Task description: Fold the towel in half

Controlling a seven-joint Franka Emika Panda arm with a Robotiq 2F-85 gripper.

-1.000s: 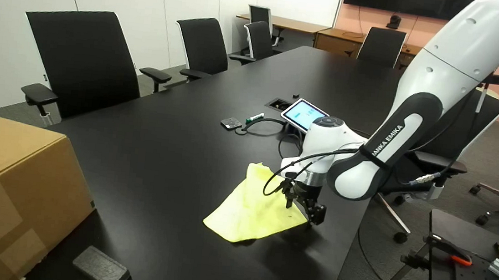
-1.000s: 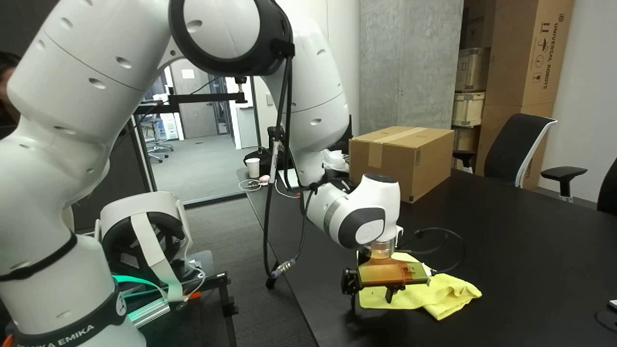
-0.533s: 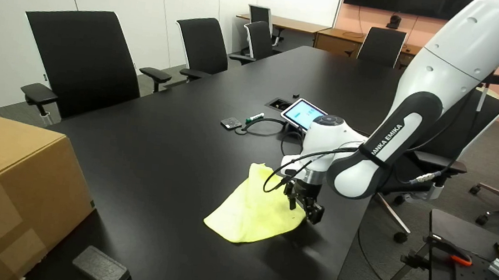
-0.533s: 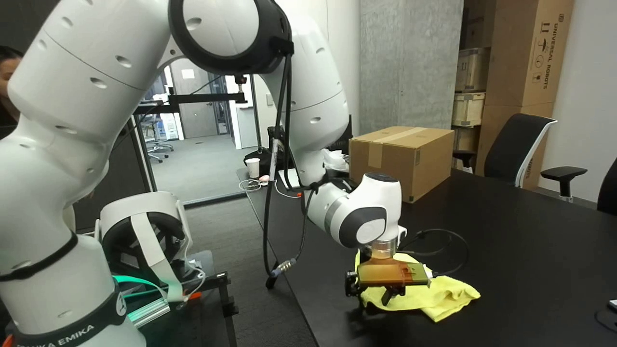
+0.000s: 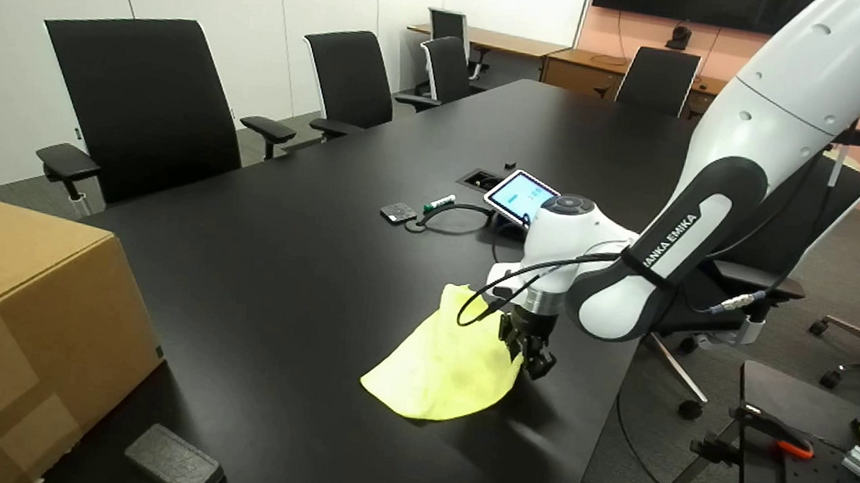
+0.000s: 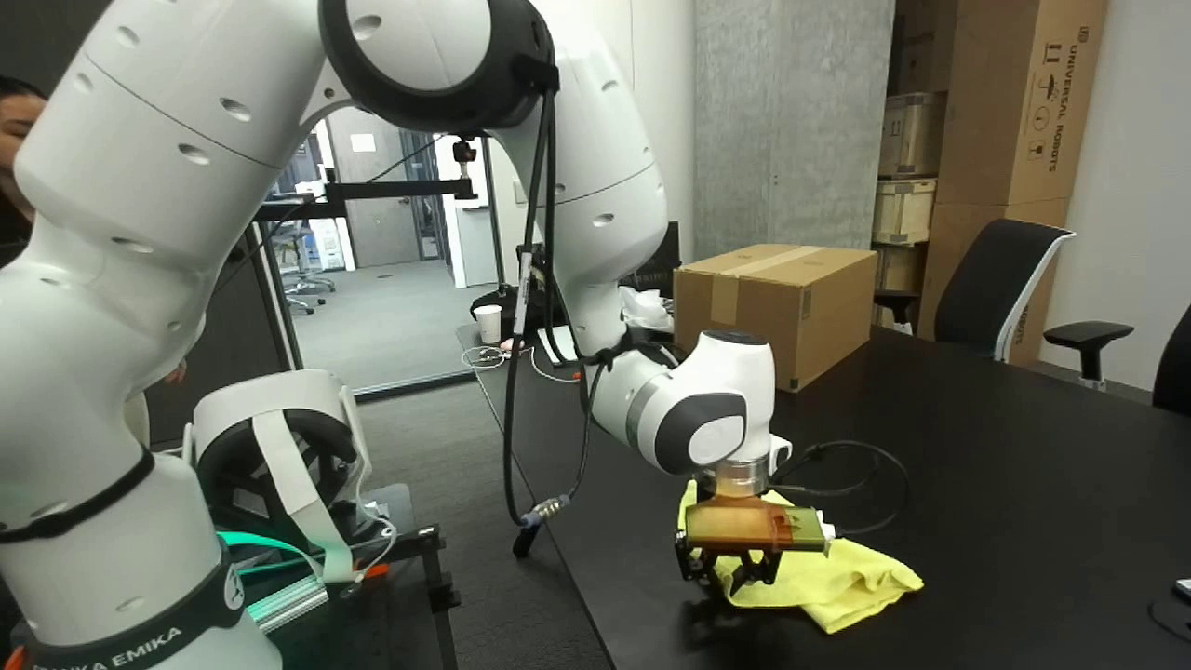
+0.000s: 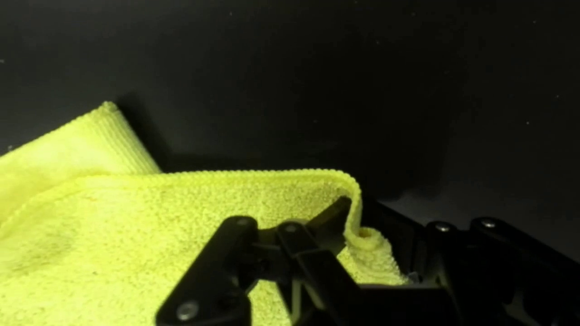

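Observation:
The pale yellow towel (image 5: 449, 370) lies on the black table, and its far-side part is crumpled and doubled over in an exterior view (image 6: 861, 586). My gripper (image 7: 356, 208) is shut on the towel's hemmed edge near one corner. In the wrist view the towel's border (image 7: 253, 176) bends sharply between the two fingertips, and a small curled bit of cloth sticks up behind them. A folded flap (image 7: 104, 140) of the towel lies at the left of that view. In an exterior view the arm's wrist and the gripper body hide the towel's near-right part.
A cardboard box (image 5: 34, 337) and a dark eraser-like block (image 5: 176, 462) stand on the table. Beyond the arm are a lit tablet (image 5: 521, 197), a cable (image 5: 453, 208), a marker (image 5: 440, 202) and a small dark square (image 5: 399, 212). Office chairs (image 5: 143, 103) line the table's edge. A cart (image 5: 810, 467) stands beside it.
The gripper has gone from open to shut, taking hold of the towel's edge. That corner has drawn inward and curled, and the towel has shifted slightly toward the gripper's side.

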